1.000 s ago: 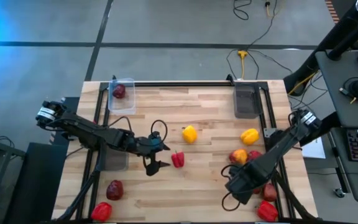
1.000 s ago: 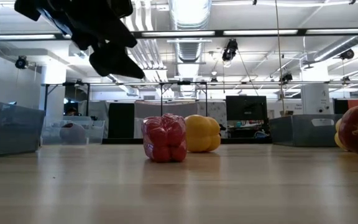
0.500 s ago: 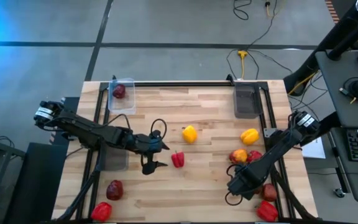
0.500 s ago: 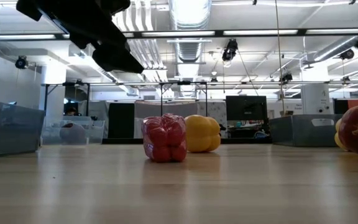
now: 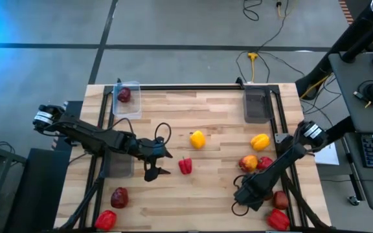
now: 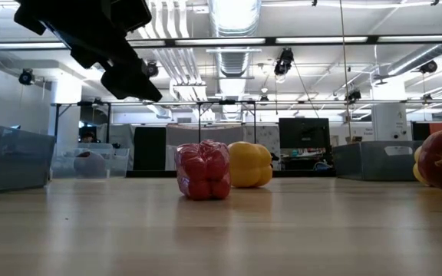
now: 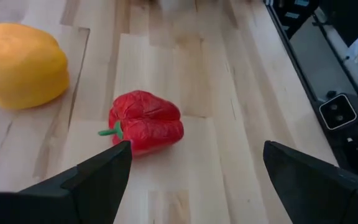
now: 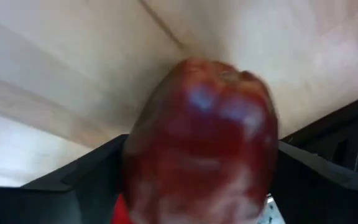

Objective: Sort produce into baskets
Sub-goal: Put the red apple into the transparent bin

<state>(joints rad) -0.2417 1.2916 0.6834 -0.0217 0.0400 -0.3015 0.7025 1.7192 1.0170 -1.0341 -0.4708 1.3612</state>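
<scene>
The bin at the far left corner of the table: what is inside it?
The high view shows one dark maroon round piece lying inside the far-left bin, toward its far end. The rest of its floor shows bare. The low view shows it only dimly through the bin's wall.

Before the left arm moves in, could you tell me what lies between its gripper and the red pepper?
Nothing: in the left wrist view, only bare wood separates the open left gripper from the red pepper.
</scene>
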